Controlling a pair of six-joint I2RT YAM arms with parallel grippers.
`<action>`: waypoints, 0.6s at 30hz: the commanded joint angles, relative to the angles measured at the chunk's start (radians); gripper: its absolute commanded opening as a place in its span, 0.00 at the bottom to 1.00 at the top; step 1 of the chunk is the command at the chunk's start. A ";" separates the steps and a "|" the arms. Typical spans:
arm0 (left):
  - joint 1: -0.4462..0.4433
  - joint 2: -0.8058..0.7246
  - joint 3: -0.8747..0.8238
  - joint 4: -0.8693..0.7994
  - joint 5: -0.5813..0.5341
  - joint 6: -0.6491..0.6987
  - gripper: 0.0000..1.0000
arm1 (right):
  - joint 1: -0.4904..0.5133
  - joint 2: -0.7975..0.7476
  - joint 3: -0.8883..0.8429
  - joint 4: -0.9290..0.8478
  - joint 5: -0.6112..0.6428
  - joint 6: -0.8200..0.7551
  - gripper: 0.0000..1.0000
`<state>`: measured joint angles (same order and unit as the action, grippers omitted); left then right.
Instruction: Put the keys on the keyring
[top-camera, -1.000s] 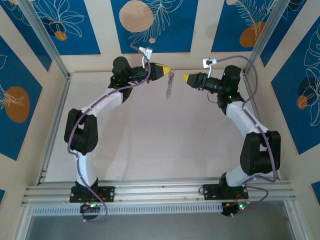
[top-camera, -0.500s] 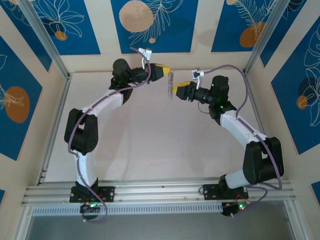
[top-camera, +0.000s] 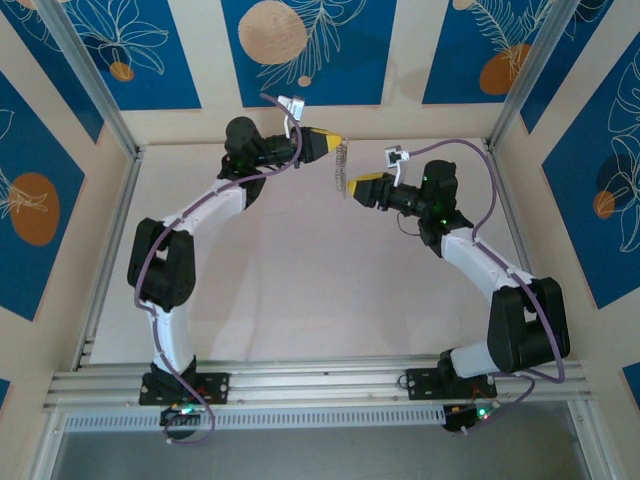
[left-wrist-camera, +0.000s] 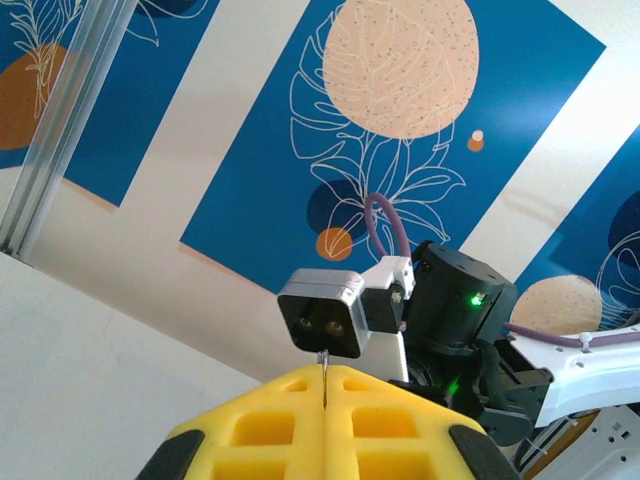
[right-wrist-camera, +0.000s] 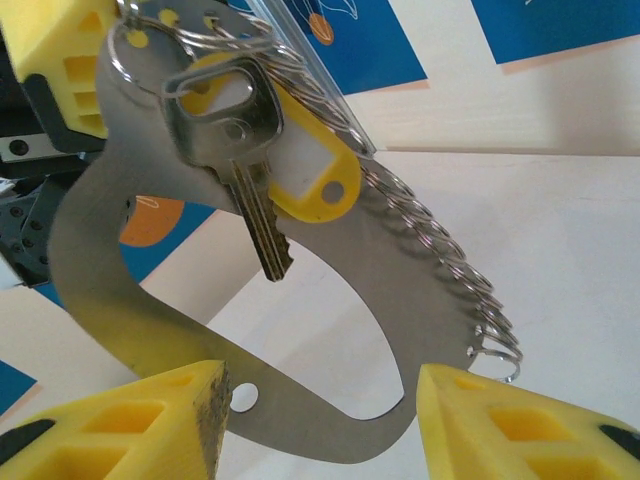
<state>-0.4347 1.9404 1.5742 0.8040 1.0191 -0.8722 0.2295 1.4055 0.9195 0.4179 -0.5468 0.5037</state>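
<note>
Toward the back of the table (top-camera: 300, 280), near the middle, the left gripper (top-camera: 335, 141) is clamped tight on the top of the keyring (top-camera: 342, 170). It holds the ring clear of the surface so that it hangs free, presumably to offer its lower bow to the other arm. Just to the right and slightly lower, the right gripper (top-camera: 352, 186) stands partly open with nothing in its grasp. Its jaws flank the bottom of the loop, probably lining up to steady it. From above, the hanging metal reads as a thin grey string. The right wrist camera resolves it into a broad flat band, with a key (right-wrist-camera: 240, 150) and yellow tag (right-wrist-camera: 320, 175) hung near the top and a row of small split rings (right-wrist-camera: 440, 255) trailing down its right side. The left wrist camera adds the pinch itself: a sliver of metal edge between the pressed jaws.
</note>
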 joint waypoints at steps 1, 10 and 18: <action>-0.007 -0.038 0.006 0.012 0.015 -0.009 0.00 | -0.005 -0.048 0.010 -0.031 0.015 -0.017 0.53; -0.004 -0.019 0.070 -0.023 0.055 0.000 0.00 | -0.055 -0.047 0.030 -0.017 -0.073 -0.020 0.53; -0.003 0.000 0.085 0.066 0.089 -0.096 0.00 | -0.051 -0.020 0.056 0.040 -0.161 0.000 0.53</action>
<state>-0.4343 1.9404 1.6192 0.7856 1.0725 -0.9188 0.1722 1.3739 0.9352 0.4118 -0.6537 0.5007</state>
